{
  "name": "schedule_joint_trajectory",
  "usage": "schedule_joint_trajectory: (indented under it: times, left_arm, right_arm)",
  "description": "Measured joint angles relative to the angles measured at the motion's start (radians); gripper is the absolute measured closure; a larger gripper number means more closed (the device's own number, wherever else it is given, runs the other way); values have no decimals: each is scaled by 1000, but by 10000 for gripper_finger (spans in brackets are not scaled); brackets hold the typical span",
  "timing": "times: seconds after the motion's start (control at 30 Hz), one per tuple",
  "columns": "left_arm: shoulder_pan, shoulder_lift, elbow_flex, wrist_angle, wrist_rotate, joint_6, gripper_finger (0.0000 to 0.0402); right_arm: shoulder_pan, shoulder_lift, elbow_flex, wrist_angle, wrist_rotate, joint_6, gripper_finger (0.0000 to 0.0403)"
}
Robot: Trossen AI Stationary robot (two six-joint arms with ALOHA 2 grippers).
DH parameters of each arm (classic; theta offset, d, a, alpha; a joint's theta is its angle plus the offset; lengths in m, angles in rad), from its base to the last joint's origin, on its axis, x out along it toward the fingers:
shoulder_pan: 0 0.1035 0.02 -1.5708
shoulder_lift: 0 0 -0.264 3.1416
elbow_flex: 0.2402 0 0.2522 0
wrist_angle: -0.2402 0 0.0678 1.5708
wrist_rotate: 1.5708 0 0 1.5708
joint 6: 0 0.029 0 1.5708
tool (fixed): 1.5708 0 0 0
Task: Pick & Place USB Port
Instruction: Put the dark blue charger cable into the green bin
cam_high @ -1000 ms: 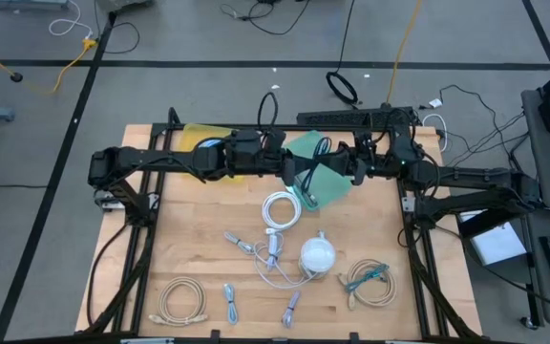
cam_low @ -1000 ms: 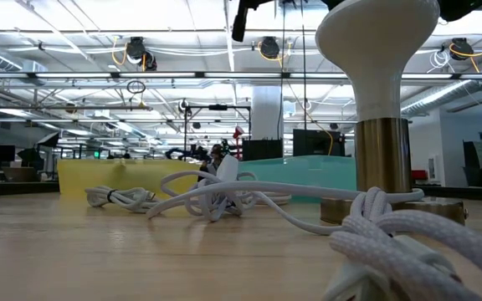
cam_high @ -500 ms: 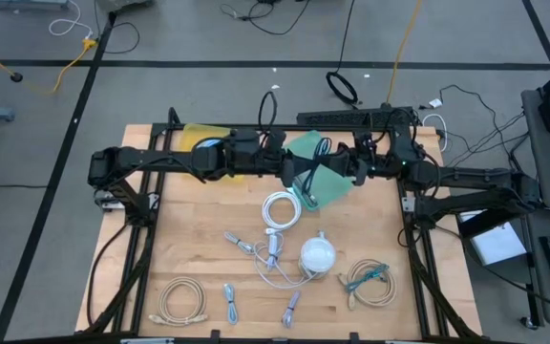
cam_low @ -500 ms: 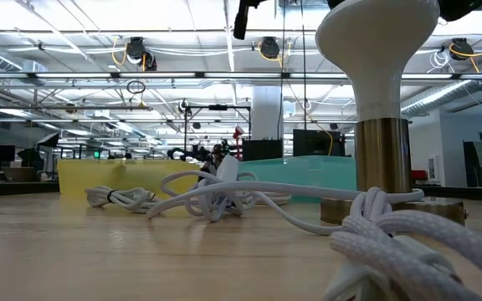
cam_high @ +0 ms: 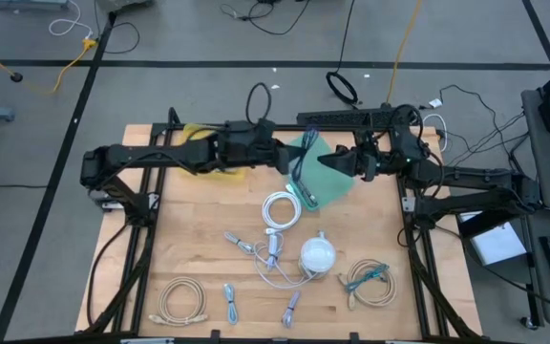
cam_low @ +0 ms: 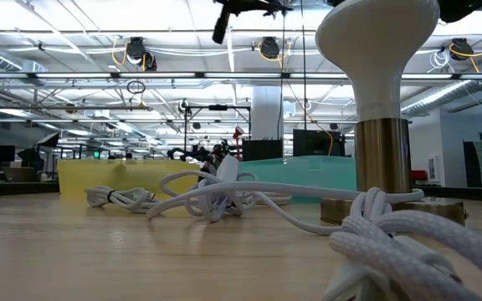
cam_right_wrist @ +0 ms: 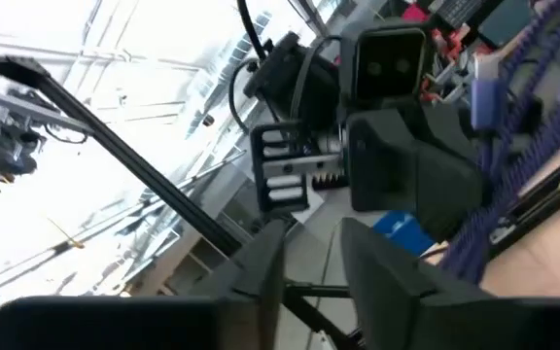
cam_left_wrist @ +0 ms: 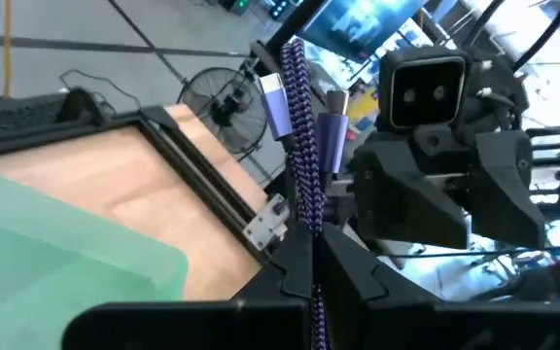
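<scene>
A wooden table (cam_high: 189,258) stands on a grey floor (cam_high: 160,38) in an open workshop. Above the green bin (cam_high: 327,182) near its far edge, the left gripper (cam_left_wrist: 314,277) pinches a purple cable (cam_left_wrist: 299,165). The right gripper (cam_right_wrist: 309,253) faces it, fingers apart, empty.

Left gripper (cam_high: 289,161) raised above the table's far middle, fingers (cam_left_wrist: 358,277) pinched together. Right gripper (cam_high: 344,161) raised opposite, just beyond the left fingertips and facing them, fingers (cam_right_wrist: 261,262) slightly parted. Both arms stretched inward from their sides.
</scene>
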Motion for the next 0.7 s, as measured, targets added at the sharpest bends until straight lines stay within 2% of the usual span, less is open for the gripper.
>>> schedule_joint_trajectory:
  times: [0.23, 0.37, 0.5, 0.7]
  left_arm:
    - [-12, -86, 1, 21, 16, 9, 398]
    - [-49, -83, 0, 16, 28, -9, 398]
    - [-75, -62, 0, 54, 27, -18, 398]
    - [-55, -2, 0, 149, 35, -39, 398]
  right_arm:
    - [-10, 0, 0, -4, 12, -13, 180]
    - [-31, 0, 0, -12, 65, -15, 140]
    - [-33, 9, 0, -23, 84, -29, 121]
    - [-19, 44, -1, -5, 86, -32, 127]
